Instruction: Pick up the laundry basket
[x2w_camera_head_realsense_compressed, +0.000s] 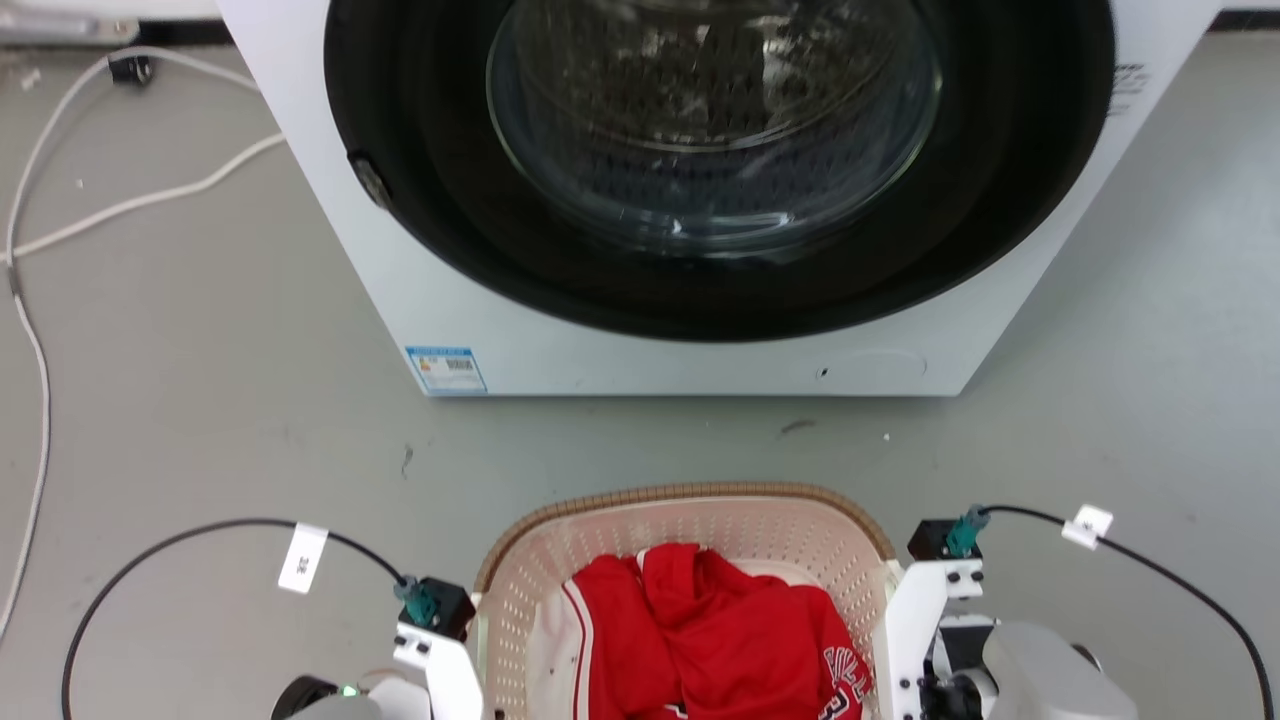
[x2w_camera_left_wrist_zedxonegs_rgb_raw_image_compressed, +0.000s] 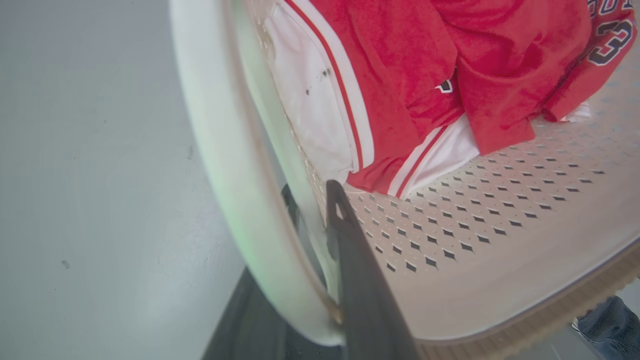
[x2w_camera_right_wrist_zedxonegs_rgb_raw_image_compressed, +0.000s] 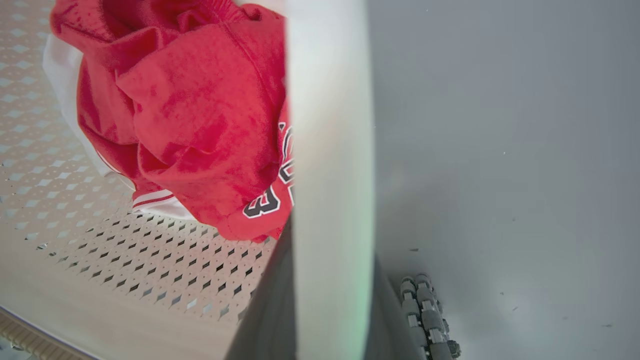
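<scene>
The left gripper has its dark fingers closed on the white handle of the laundry basket; the right gripper clamps the opposite handle. The basket lies lower centre of the head view, holding a red jersey, below the washing machine.

The laundry basket is coloured pale pink, patterned with diamond perforations and rimmed in woven brown; the jersey is coloured red, striped white.

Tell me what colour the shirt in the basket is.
The shirt is red with white trim, clearest in the left wrist view.
</scene>
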